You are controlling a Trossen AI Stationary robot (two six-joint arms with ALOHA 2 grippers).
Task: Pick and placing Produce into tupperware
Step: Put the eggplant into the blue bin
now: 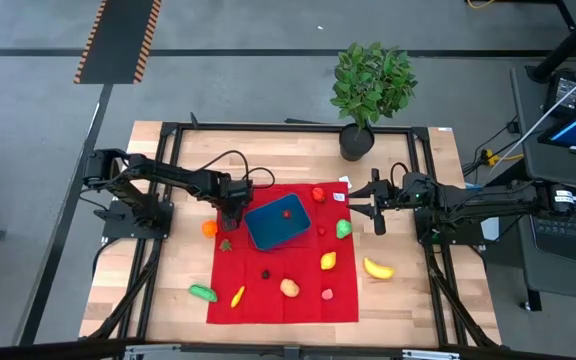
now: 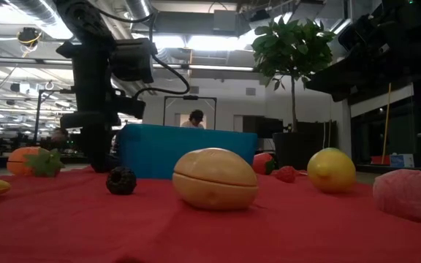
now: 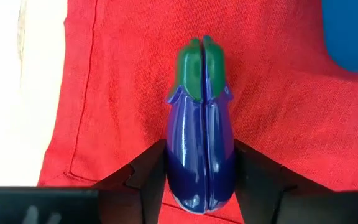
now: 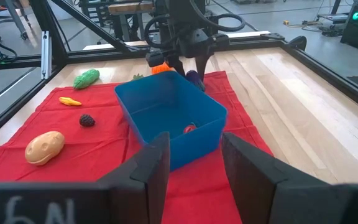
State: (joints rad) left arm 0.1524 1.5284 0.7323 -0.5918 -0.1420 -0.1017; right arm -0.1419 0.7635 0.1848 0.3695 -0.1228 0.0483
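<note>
The blue tupperware (image 1: 268, 232) (image 4: 143, 102) sits on a red cloth (image 1: 288, 305), with one small red piece (image 4: 189, 129) lying on its floor. My left gripper (image 1: 230, 217) (image 3: 201, 180) stands at the container's left side, pointing down, shut on a purple eggplant (image 3: 201, 118) with a green cap. My right gripper (image 1: 376, 212) (image 4: 194, 168) hovers open to the right of the container and touches nothing. Other produce lies on the cloth: a potato (image 2: 215, 179), a dark berry (image 2: 121, 180), a lemon (image 2: 331, 169) and a green piece (image 1: 343, 228). My left gripper pinches the eggplant's fat purple body (image 3: 180, 158) between its two fingers, one finger (image 3: 148, 171) on each flank. The fingers come from above and lie across its length. The green cap end (image 3: 197, 68) sticks out beyond them, just over the red cloth; whether it is lifted clear does not show.
An orange (image 1: 209, 228) and a leafy strawberry (image 1: 226, 244) lie close to my left gripper. A banana (image 1: 377, 268) and a green piece (image 1: 203, 292) rest on bare wood. A potted plant (image 1: 368, 85) stands at the far edge. The cloth's near part has free room.
</note>
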